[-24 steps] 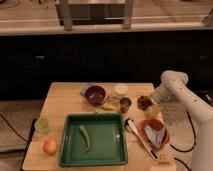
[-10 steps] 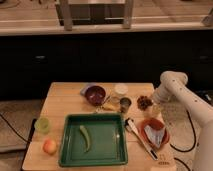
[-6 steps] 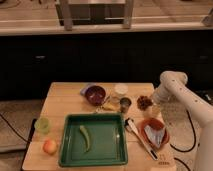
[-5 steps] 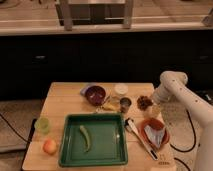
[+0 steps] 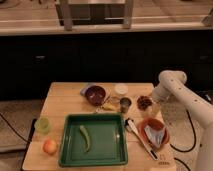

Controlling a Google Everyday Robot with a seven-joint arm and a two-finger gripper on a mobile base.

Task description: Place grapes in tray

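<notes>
The large green rectangular tray (image 5: pixel 115 150) lies at the near middle of the wooden table (image 5: pixel 65 97) and holds one long green pepper (image 5: pixel 85 138). To its right, a round orange-red dish (image 5: pixel 146 128) holds a crumpled pale packet (image 5: pixel 155 135). Pale tongs (image 5: pixel 141 141) lie between the two. A peach-coloured fruit (image 5: pixel 49 146) and a small green cup (image 5: pixel 42 125) sit to the left. Farther off stand a small metal cup (image 5: pixel 125 104) and a dark red bowl (image 5: pixel 95 94). The dark reddish-brown grapes (image 5: pixel 144 102) rest on the table just right of the metal cup, outside the tray. The white arm's gripper (image 5: pixel 152 107) is just right of them, its jaws spread wide and holding nothing.
</notes>
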